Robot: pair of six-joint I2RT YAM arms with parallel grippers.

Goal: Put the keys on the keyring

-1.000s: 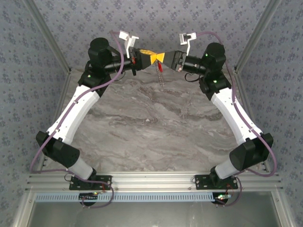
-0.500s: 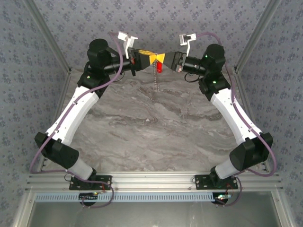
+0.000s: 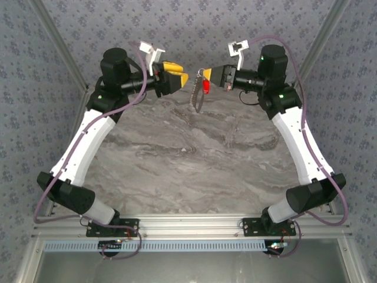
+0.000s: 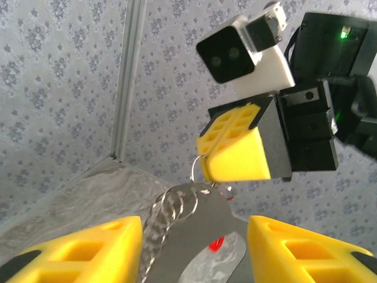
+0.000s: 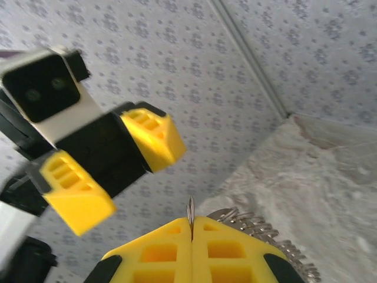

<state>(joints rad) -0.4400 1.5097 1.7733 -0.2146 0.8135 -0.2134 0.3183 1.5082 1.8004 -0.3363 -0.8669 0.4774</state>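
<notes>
My right gripper is shut on the thin grey keyring, held high near the back wall. The red key hangs just under it, and a silvery chain dangles lower. In the right wrist view the ring's edge pokes up between my shut yellow pads. My left gripper stands open a short way to the left, holding nothing. From the left wrist view, its fingers frame the ring, the chain, a flat grey piece and the red key.
The marbled tabletop lies well below both grippers. Patterned walls close in behind and on both sides, with metal corner posts. The left gripper faces the right wrist camera at close range.
The two grippers were pressed together around the ring; the left has opened, let go and drawn back left. The right arm has shifted right, keeping the ring, key and chain.
</notes>
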